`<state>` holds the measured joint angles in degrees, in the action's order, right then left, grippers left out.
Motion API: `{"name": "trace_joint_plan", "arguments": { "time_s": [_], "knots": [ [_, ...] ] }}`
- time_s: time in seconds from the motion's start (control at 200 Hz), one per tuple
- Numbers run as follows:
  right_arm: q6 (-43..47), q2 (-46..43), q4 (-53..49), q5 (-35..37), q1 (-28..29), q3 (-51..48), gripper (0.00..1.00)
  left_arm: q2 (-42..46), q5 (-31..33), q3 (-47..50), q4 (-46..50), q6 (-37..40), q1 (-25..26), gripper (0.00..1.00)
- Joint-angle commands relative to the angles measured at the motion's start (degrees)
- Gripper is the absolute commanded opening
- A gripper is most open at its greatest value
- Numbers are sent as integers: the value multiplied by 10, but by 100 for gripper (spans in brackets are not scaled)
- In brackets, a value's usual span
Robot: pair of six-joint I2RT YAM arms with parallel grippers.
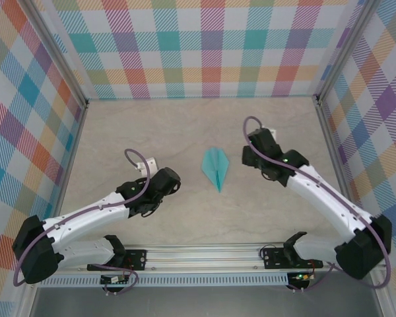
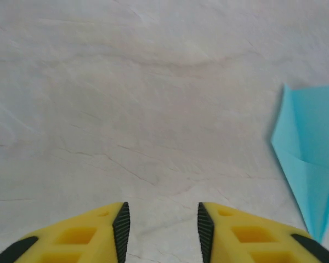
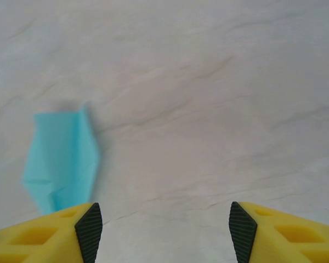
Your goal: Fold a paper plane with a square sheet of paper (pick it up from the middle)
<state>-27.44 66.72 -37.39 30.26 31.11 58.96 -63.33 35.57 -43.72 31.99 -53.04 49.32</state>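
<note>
Paper plane [image 1: 216, 168] lies folded, left gripper [image 2: 160, 219] and right gripper [image 3: 160, 224] open and empty either side of it; apparently only retreat remains.

Paper plane [image 1: 216, 167]: plain light turquoise, unmarked; creases read slightly darker.
Surface [image 1: 185, 132]: pale beige with faint grey marble-like veining.
Walls [image 1: 204, 46]: plaid of turquoise, pink, orange, purple, yellow and green bands on white.
Left end effector [image 2: 160, 226] and right end effector [image 3: 160, 229]: yellow fingers [image 2: 82, 236], black ribbed pads [image 2: 122, 230].
Left arm [image 1: 86, 221] and right arm [image 1: 323, 191]: white links, black joints.
Cable [image 1: 148, 173]: dull purple.
</note>
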Motion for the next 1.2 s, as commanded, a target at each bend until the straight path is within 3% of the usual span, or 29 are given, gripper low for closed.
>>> {"name": "trace_joint_plan", "arguments": {
  "time_s": [0.0, 0.025, 0.065, 0.105, 0.175, 0.26, 0.33, 0.475, 0.605, 0.925, 1.11, 1.2],
  "knots": [
    [56, -44, 85, 90, -69, -75, 75, 31, 81, 21, 34, 63, -41, 64],
    [72, -52, 104, 89, -89, -90, 79, 37, 93, 25, 33, 77, -54, 73],
    [118, -61, 161, 89, -115, -128, 85, 47, 118, 28, 33, 95, -72, 78],
    [164, -63, 237, 87, -135, -174, 100, 56, 143, 34, 23, 129, -87, 83],
    [203, -46, 319, 62, -172, -223, 100, 70, 187, 59, -24, 184, -117, 90],
    [187, -7, 322, -36, -223, -224, 100, 78, 157, 88, -107, 284, -167, 92],
    [206, 26, 413, -65, -234, -256, 100, 80, 154, 118, -188, 344, -198, 93],
    [223, 82, 560, -95, -239, -295, 100, 76, 47, 159, -308, 409, -299, 96],
    [253, 139, 672, -152, -243, -307, 100, 39, 22, 189, -411, 446, -344, 100],
    [296, 198, 912, -298, -283, -398, 100, -106, -62, 239, -705, 547, -362, 100],
    [267, 206, 842, -269, -294, -357, 100, -196, -140, 224, -787, 580, -377, 100],
    [264, 206, 843, -273, -300, -357, 100, -204, -131, 198, -746, 581, -376, 100]
  ]
}}
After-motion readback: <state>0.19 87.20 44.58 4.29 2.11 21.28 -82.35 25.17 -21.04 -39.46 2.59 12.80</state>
